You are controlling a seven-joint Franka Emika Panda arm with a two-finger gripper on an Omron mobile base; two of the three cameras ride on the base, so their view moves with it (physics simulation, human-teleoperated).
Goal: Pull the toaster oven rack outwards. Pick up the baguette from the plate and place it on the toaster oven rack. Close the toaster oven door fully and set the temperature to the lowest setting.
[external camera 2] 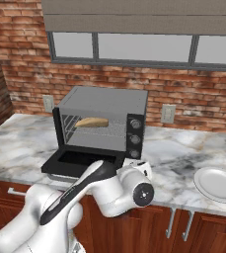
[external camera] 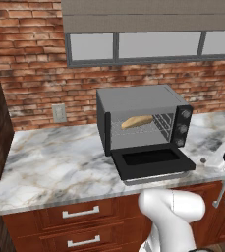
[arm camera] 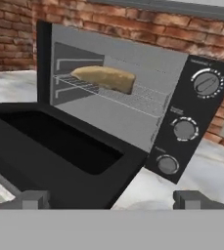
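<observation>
Now, step: we think the bread part is done, and shutting the door comes next.
Gripper: our two dark finger tips [arm camera: 111, 199] are as wide apart as they go and hold nothing. They hang just off the door's right side.
Door: the flat black toaster oven door with the dark glass window [arm camera: 55, 146] lies all the way down, flat over the grey and white marble counter [external camera: 50, 167]. Its long silver bar handle [external camera: 155, 178] stops just short of the counter's front edge.
Next move: we judge we must get under that handle edge and swing the door up until it shuts.
Rack: the thin silver wire rack [arm camera: 128, 97] sits inside the boxy dark grey toaster oven [external camera 2: 104, 101].
Baguette: the short golden-tan bread loaf [arm camera: 103, 78] lies on the rack, toward its left side.
Knobs: three round knobs [arm camera: 184, 129] stand in a column on the oven's right front; the top one [arm camera: 205, 83] may be the heat one, but we cannot read it.
Room: open counter lies on both sides of the oven. The round white plate [external camera 2: 217, 183] is bare, well off to the right.
Wall: the red brick wall [external camera: 30, 64] stands close behind the oven.
</observation>
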